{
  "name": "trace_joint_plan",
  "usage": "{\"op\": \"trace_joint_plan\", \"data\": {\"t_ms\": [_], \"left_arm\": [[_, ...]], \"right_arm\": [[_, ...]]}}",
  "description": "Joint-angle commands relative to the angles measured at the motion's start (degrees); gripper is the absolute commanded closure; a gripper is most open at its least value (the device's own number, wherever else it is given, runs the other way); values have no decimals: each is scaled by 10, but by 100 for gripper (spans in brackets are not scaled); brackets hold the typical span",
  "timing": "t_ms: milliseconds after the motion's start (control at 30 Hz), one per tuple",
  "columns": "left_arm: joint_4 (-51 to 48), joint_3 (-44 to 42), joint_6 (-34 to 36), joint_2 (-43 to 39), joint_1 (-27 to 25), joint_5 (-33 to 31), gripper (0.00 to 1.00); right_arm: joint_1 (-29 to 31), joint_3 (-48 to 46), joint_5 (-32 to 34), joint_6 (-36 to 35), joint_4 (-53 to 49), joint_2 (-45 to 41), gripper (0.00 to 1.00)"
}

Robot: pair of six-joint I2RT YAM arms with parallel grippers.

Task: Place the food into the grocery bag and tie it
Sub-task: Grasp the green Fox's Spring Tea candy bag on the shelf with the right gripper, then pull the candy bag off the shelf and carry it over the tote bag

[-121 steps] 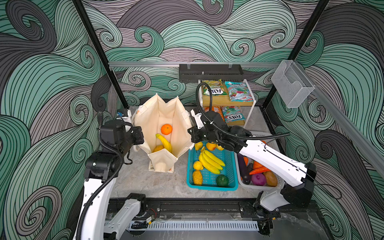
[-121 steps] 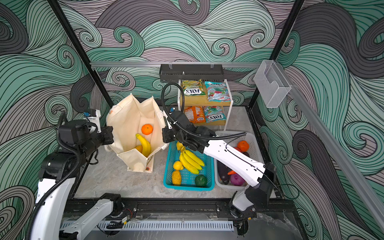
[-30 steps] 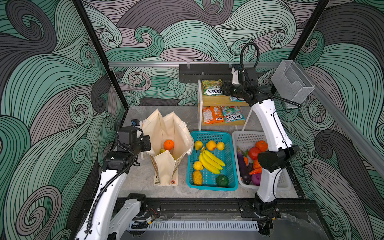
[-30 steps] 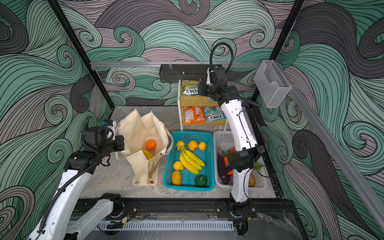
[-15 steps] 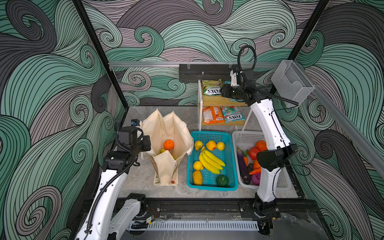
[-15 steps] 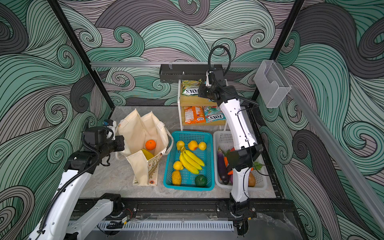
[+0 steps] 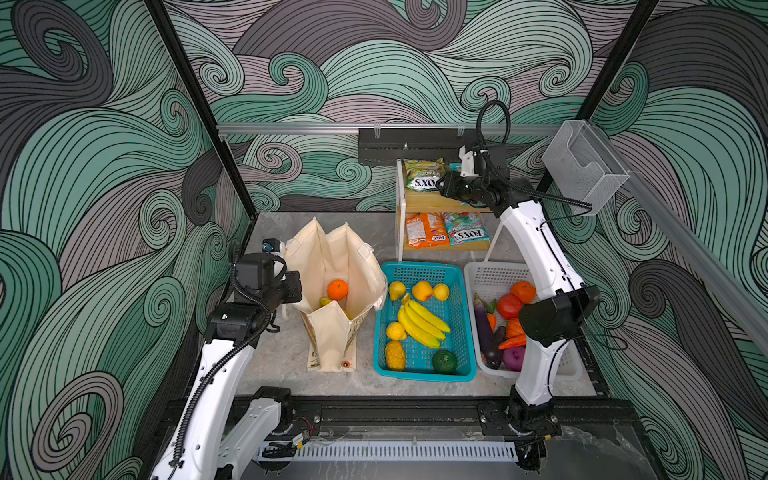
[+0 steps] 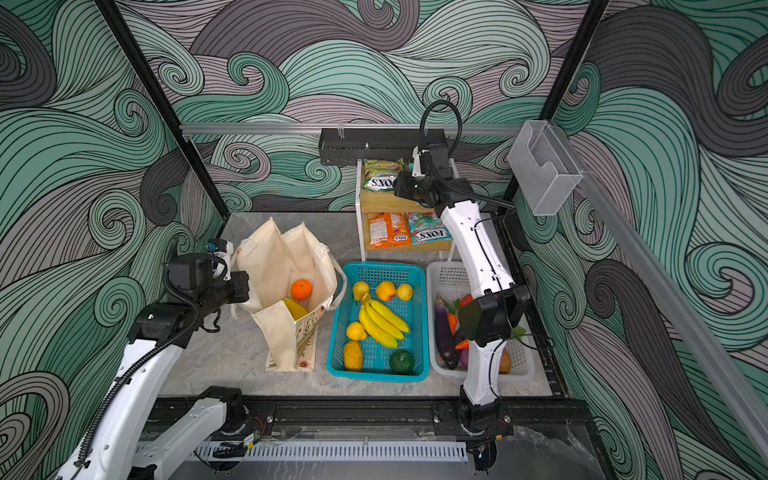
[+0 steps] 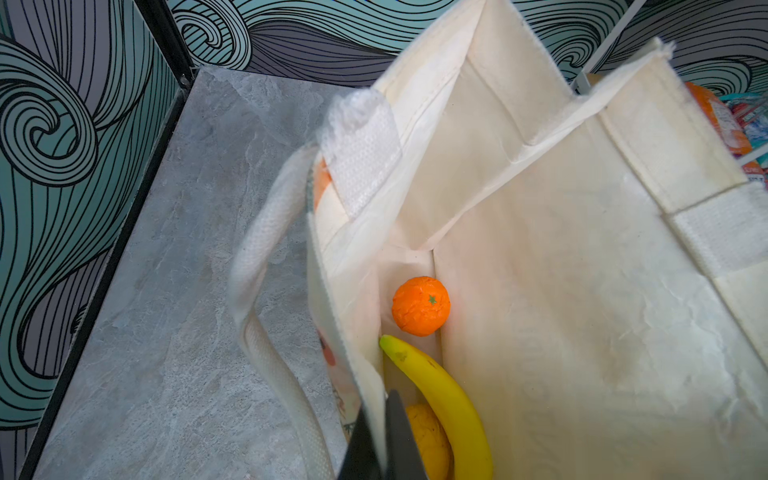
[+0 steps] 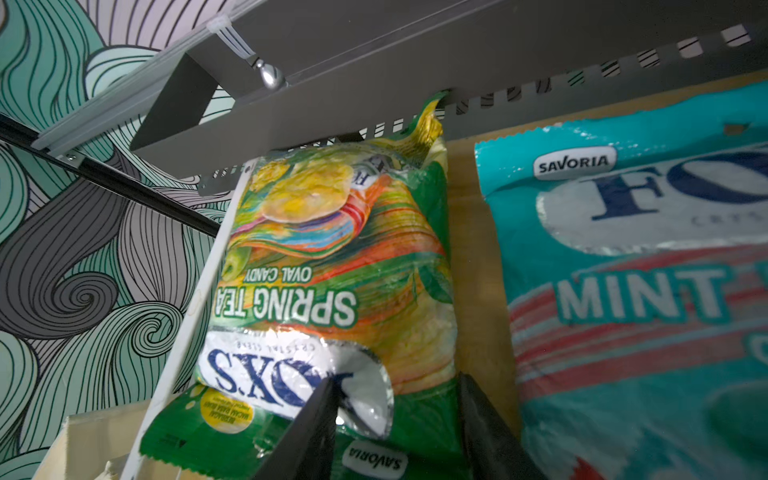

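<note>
Packets first: my right pincer is up at the top board of the wooden rack, jaws apart and astride the near end of the green packet; one finger lies over the packet's silver label and its mate sits at the packet's edge; whether either presses the foil I cannot tell. Just beside it on the same board lies the teal mint packet; in both top views an orange packet and a second teal packet lie side by side on the lower board.

My left pincer is pinched tight on the rim of the grocery bag, cloth caught between the jaws; the bag stands upright with its mouth gaping, well apart from the rack, a cream strap drooping outside its wall. Down inside lie an orange, a banana just beside it, and a yellow-orange fruit partly under the banana.

Beside the bag sits the teal basket with a bunch of bananas and other fruit; next to that the white basket holds an eggplant and red and orange vegetables, partly hidden by my right arm.

All of it rests on a grey marbled tabletop; walls of green and grey swirls close three sides; a black tray hangs above the rack; a silver-grey mesh box is fixed to the rail on the right.
</note>
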Motion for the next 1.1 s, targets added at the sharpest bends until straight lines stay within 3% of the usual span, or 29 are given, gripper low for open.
{"op": "trace_joint_plan", "data": {"t_ms": [0, 233, 367, 400, 1067], "left_arm": [[0, -3, 7, -10, 7, 6, 100], [-1, -3, 6, -8, 6, 7, 100], [-1, -2, 7, -9, 7, 7, 100], [-1, -3, 7, -9, 7, 7, 100], [-1, -3, 6, -13, 7, 10, 100]], "right_arm": [[-3, -35, -16, 21, 37, -24, 56], [-5, -42, -26, 26, 48, -29, 70], [-4, -38, -41, 28, 60, -33, 96], [-5, -34, -50, 28, 60, -34, 97], [-3, 81, -137, 57, 72, -57, 100]]}}
